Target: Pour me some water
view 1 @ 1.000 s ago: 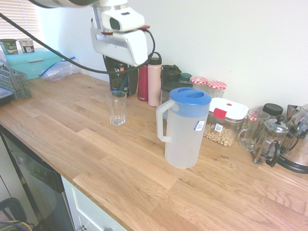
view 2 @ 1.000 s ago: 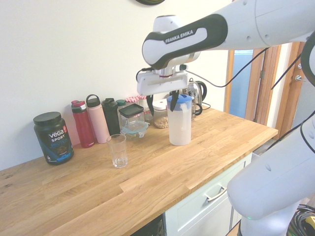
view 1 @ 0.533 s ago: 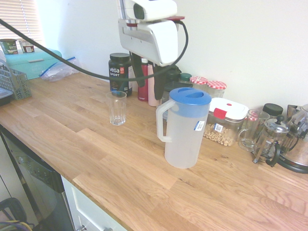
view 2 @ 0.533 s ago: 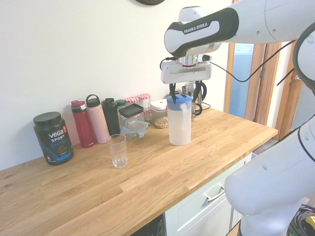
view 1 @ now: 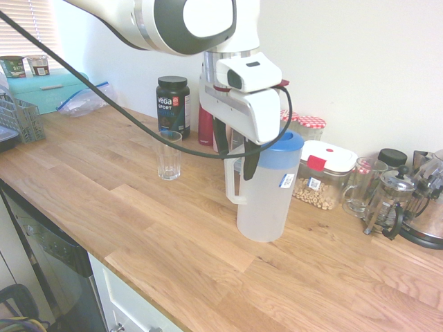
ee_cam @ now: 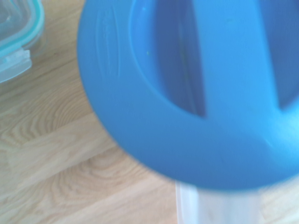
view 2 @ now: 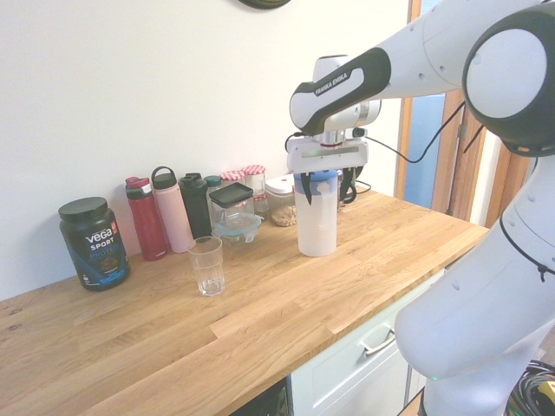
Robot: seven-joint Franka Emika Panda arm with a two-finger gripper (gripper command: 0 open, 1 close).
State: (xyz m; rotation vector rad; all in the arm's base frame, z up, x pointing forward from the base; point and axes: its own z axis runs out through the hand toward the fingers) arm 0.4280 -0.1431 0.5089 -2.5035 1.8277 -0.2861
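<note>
A frosted plastic pitcher (view 1: 268, 197) with a blue lid (view 1: 280, 146) stands on the wooden counter (view 1: 138, 228); I cannot make out water through its wall. My gripper (view 1: 237, 164) is open, lowered to lid height, with one dark finger on each side of the top of the white handle (view 1: 231, 181). An empty clear glass (view 1: 167, 155) stands upright to the left of the pitcher. The other side view shows the gripper (view 2: 323, 192) at the top of the pitcher (view 2: 316, 224), with the glass (view 2: 206, 265) well apart. The wrist view is filled by the blue lid (ee_cam: 187, 93).
Along the wall stand a black protein tub (view 1: 172, 105), red and pink bottles (view 2: 146, 218), jars, a food container (view 1: 325, 173), a glass mug (view 1: 360, 187) and a French press (view 1: 391, 200). A dish rack (view 1: 17, 117) sits far left. The counter's front edge (view 1: 124, 277) drops off.
The arm has swung from above the glass across to the pitcher and come down, so the open fingers now straddle the handle. Pitcher and glass have not moved.
</note>
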